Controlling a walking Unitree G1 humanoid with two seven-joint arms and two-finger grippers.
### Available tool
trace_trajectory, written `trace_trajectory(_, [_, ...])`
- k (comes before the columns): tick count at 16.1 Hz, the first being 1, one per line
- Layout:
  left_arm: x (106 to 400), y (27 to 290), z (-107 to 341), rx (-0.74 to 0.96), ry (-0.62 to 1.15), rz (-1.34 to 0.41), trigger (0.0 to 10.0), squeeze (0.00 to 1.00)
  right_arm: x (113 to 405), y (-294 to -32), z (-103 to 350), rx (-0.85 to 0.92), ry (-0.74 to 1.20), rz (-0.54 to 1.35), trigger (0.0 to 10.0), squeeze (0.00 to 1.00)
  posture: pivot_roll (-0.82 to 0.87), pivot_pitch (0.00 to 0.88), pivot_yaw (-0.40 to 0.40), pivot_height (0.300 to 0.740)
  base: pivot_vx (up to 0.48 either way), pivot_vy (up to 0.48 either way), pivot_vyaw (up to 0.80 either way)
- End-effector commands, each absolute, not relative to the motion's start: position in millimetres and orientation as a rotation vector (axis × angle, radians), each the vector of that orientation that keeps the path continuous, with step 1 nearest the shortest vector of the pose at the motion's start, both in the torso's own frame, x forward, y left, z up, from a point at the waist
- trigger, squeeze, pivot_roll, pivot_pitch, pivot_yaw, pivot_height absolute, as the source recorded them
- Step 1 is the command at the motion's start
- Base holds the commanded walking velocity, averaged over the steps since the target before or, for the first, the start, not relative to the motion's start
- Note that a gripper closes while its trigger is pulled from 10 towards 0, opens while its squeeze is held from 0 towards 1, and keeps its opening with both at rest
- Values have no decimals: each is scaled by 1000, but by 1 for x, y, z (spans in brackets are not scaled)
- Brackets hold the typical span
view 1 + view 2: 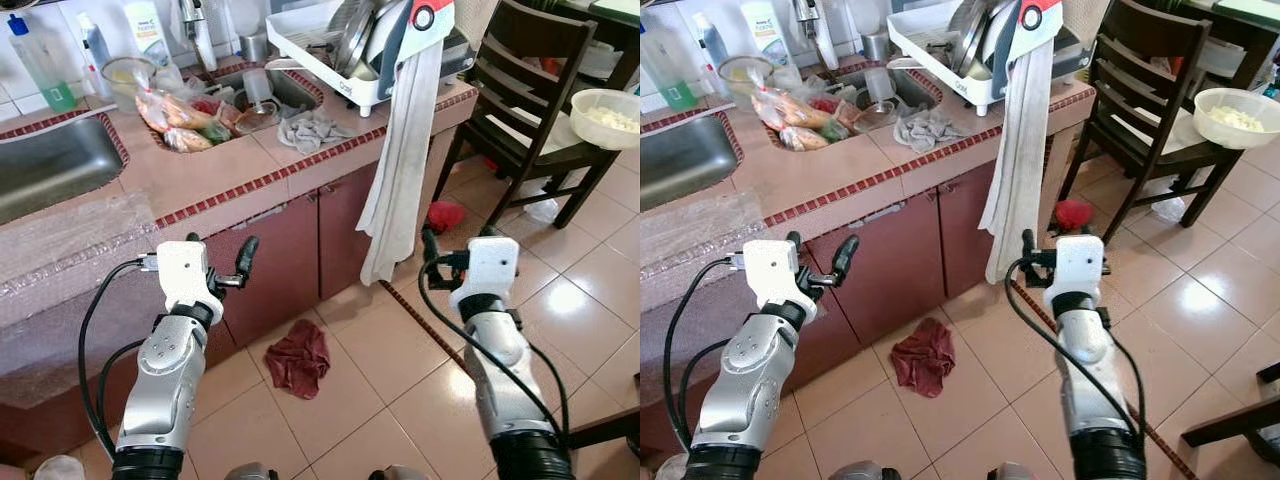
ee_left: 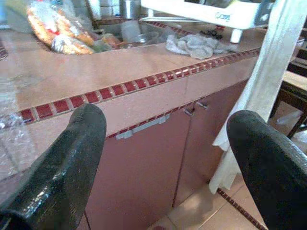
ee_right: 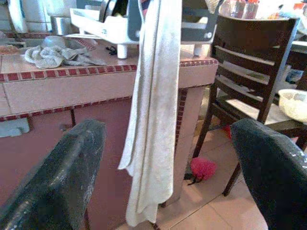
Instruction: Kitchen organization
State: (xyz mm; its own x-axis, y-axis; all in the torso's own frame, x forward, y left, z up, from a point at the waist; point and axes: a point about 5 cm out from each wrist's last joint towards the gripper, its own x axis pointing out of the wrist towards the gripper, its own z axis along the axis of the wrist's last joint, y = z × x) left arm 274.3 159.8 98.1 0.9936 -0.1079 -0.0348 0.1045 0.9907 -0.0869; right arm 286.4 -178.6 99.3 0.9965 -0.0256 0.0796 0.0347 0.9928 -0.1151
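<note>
Tiled kitchen floor [image 1: 400,360] beneath both raised forearms, left gripper [image 1: 218,268] and right gripper [image 1: 455,250] jaws wide, empty

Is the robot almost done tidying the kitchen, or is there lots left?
Lots left. Nothing looks tidied yet: the red cloth lies on the floor, the grey rag is crumpled on the counter, and food bags sit by the sink. The left gripper and right gripper are open, holding nothing.
</note>
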Motion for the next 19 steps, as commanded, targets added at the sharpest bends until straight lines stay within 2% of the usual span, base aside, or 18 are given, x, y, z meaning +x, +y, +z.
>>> trace_trajectory(1, [273,164,96,-76,55,-96,10000,0,285,-175,102,-129,-91,-16,10000,0,-23,0,69,740,0,0,0])
trace_trajectory(3, [274,161,96,-72,61,-106,10000,0,285,-172,100,-155,-74,5,10000,0,-22,0,70,740,0,0,0])
trace_trajectory(13, [274,158,87,-58,118,-125,10000,0,279,-170,89,-209,-61,-34,10000,0,-25,0,79,740,0,0,796])
trace_trajectory(14, [275,159,88,-62,121,-121,10000,0,280,-171,86,-159,-48,-65,10000,0,-21,0,80,740,0,0,0])
trace_trajectory(16, [275,161,91,-70,119,-118,10000,0,278,-168,83,-234,-48,-38,10000,0,-16,0,82,740,0,0,0])
trace_trajectory(19, [275,164,89,-77,134,-110,10000,0,279,-171,79,-207,-22,-63,10000,0,-6,0,81,740,0,0,0])
